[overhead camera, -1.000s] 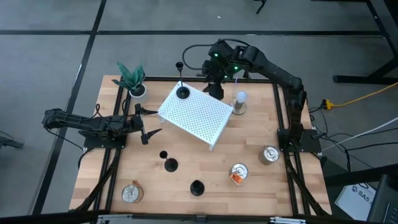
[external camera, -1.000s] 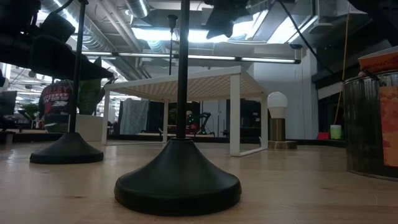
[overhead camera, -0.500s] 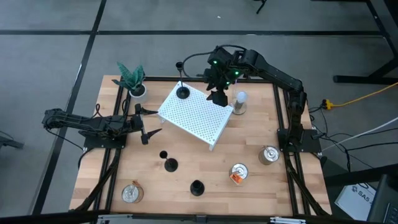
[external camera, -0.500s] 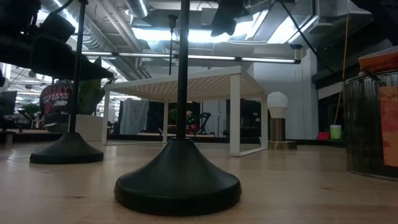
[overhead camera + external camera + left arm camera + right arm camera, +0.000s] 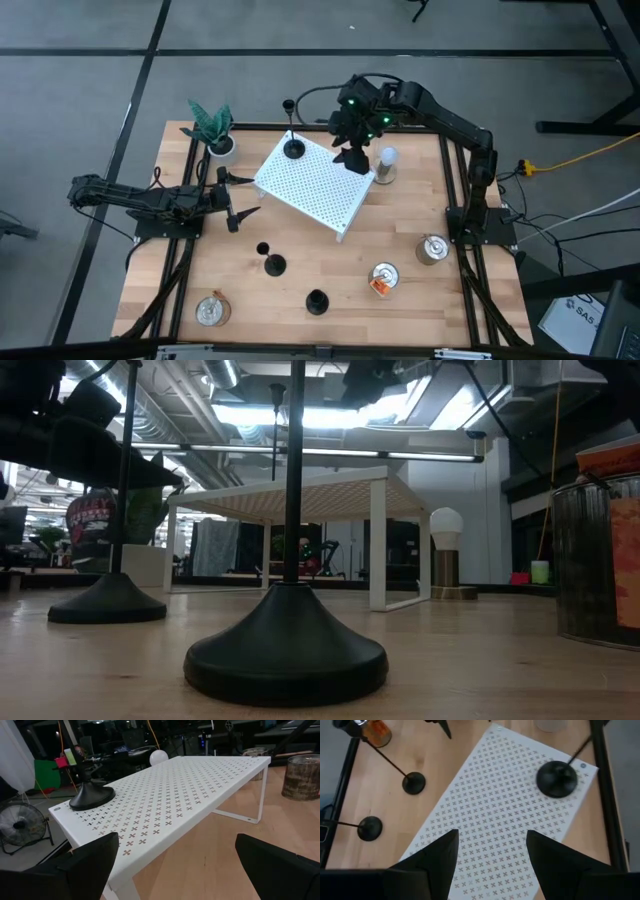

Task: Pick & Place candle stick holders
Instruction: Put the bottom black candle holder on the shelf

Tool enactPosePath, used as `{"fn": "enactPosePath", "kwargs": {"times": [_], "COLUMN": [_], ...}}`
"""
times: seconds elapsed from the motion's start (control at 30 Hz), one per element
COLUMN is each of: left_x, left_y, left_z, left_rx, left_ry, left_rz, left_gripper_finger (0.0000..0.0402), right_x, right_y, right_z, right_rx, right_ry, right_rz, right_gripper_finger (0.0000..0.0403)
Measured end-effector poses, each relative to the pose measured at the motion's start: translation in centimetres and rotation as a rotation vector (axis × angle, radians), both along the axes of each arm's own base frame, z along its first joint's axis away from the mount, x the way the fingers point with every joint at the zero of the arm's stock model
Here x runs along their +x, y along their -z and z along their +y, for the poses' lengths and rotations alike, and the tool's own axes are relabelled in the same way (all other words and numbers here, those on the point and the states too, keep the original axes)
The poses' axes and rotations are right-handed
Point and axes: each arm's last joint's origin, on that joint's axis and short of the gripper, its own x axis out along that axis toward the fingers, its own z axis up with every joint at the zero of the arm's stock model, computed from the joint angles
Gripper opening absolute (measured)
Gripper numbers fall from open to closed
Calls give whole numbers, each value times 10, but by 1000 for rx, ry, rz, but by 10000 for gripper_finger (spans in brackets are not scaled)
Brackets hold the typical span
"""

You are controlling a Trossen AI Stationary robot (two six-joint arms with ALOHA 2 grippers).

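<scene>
Three black candle stick holders show. One stands by its round base on the far left corner of the white perforated shelf (image 5: 315,183), as the high view (image 5: 293,149) and the right wrist view (image 5: 557,778) show. Two stand on the table near its front: one (image 5: 274,264) and another (image 5: 317,301), the latter close up in the low view (image 5: 286,650). My right gripper (image 5: 351,156) hovers open and empty above the shelf's far right part (image 5: 492,845). My left gripper (image 5: 250,195) waits open at the table's left, facing the shelf (image 5: 175,865).
A potted plant (image 5: 212,130) stands at the far left corner. A light bulb on a small stand (image 5: 386,165) is right of the shelf. Tins stand at the near left (image 5: 212,310) and near right (image 5: 384,278), (image 5: 432,249). Bare wood lies between shelf and tins.
My right gripper has drifted a little toward the table's near edge over the shelf, and has stayed at about the same height. The holders and the shelf have stayed where they were.
</scene>
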Motion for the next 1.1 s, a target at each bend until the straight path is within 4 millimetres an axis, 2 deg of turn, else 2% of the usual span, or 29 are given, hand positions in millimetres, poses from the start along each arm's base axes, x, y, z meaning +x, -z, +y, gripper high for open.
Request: {"fn": "enactPosePath", "kwargs": {"times": [0.53, 1.1], "left_x": [0, 0], "left_y": [0, 0], "left_z": [0, 0], "left_rx": [0, 0], "left_ry": [0, 0], "left_rz": [0, 0], "left_gripper_finger": [400, 400], "right_x": [12, 14], "right_y": [-2, -8], "right_z": [39, 67], "right_rx": [-42, -24], "right_ry": [-81, -87], "right_rz": [-25, -54], "right_gripper_finger": [238, 238]}}
